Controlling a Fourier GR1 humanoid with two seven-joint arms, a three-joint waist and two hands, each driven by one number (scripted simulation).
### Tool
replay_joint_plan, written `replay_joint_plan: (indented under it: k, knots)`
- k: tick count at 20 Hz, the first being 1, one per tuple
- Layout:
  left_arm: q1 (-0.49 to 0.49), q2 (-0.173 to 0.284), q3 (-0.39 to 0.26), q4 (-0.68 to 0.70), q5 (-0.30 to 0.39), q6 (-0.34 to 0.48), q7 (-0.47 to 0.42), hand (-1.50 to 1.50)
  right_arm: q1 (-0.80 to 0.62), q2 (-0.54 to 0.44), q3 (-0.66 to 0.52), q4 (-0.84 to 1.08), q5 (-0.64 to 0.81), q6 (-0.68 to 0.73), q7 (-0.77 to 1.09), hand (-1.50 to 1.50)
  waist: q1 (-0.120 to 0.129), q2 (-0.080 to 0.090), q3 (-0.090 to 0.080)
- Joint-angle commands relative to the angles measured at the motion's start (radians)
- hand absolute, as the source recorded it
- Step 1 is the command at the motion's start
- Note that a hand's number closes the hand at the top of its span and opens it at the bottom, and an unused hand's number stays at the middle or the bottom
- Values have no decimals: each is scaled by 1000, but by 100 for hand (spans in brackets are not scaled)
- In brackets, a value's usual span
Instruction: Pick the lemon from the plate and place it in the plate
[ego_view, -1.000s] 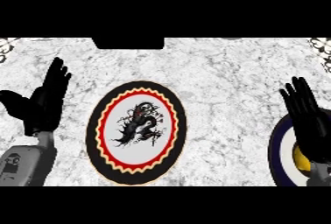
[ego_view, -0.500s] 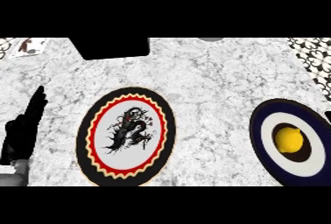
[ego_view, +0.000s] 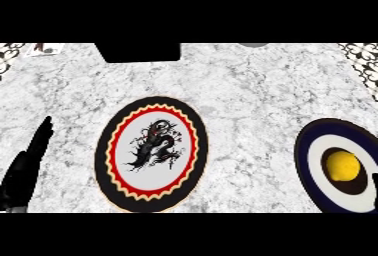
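The lemon lies on the right plate, well apart from the middle plate.

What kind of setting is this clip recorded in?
Probably a kitchen counter: a white marbled countertop holding a dragon-patterned plate and a dark blue and white plate with a lemon on it. The left hand shows at the left edge.

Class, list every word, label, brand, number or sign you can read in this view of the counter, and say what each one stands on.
None: no readable text anywhere in this view.
The dragon plate carries a black dragon picture inside a red and yellow zigzag ring, no letters.
The dark blue and white plate holding the lemon has plain rings only.
The marble counter and the left hand bear no markings.
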Motion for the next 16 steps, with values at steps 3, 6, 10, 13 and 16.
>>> replay_joint_plan:
  k: [3, 6, 10, 13, 16]
  knots:
    - [20, 2, 4, -6, -13, -6, -41, 0, 312, 19, 248, 13, 76, -153, -105, -150, 15, 14, -4]
    - [18, -12, 0, 9, -15, -5, -55, 0, 424, 20, 316, 68, 141, -186, -98, -150, 20, 18, -5]
    - [-10, 9, 17, 1, -2, -46, -51, 0, 546, 20, 414, -45, 231, -271, 50, -150, 37, 20, -5]
    - [17, -6, 17, -7, -10, -42, -73, 0, 584, -39, 384, -39, 247, -277, 164, -150, 45, 20, -5]
    - [-26, -29, -5, 25, -29, -44, -52, 0, 565, -180, 399, -87, 307, -351, 363, -150, 55, 27, -6]
